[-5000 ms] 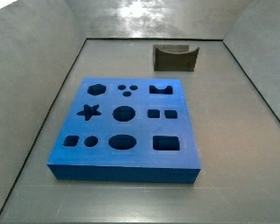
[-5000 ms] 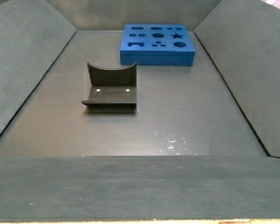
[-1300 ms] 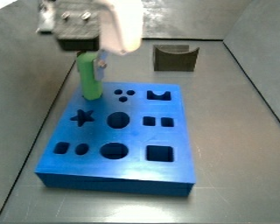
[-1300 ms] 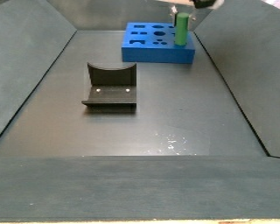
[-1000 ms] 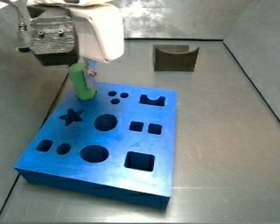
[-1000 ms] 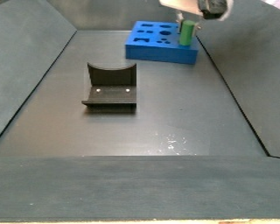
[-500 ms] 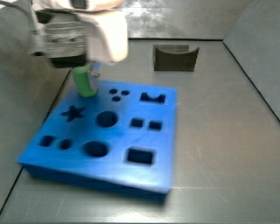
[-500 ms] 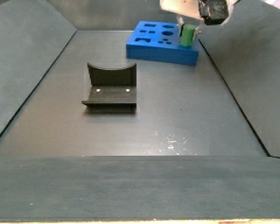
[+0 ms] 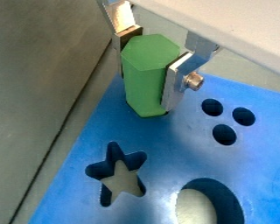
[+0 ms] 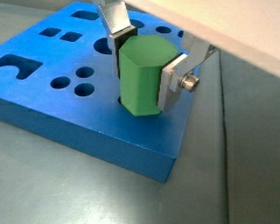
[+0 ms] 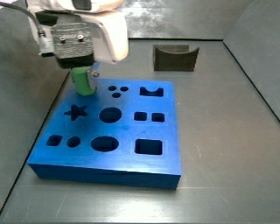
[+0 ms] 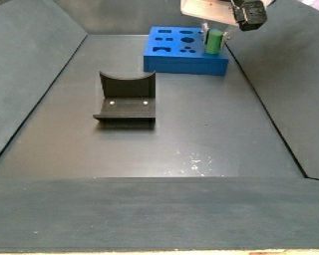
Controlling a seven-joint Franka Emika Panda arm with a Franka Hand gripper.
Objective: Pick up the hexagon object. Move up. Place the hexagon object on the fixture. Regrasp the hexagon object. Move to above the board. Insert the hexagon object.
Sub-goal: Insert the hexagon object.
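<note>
My gripper [image 9: 152, 70] is shut on the bright green hexagon object [image 9: 146, 74], which stands upright with its lower end at a corner of the blue board [image 9: 166, 166], next to the star cutout [image 9: 119, 175]. The silver fingers [image 10: 175, 74] clamp its flat sides in both wrist views; the object [image 10: 143, 74] touches the board [image 10: 60, 96]. In a side view the gripper [image 11: 81, 68] holds the object [image 11: 84, 83] at the far left of the board [image 11: 119, 149]. In a side view the object [image 12: 214, 42] is over the board [image 12: 186, 55]. The fixture [image 11: 174, 58] stands empty behind.
The fixture [image 12: 125, 100] sits mid-floor in a side view. Grey bin walls [image 11: 25, 114] slope close to the board's left edge. The dark floor [image 12: 162, 169] stretches to the front.
The board has shifted and turned under the hexagon object, swinging back towards square. The gripper stays at the board's far left corner, still holding the object.
</note>
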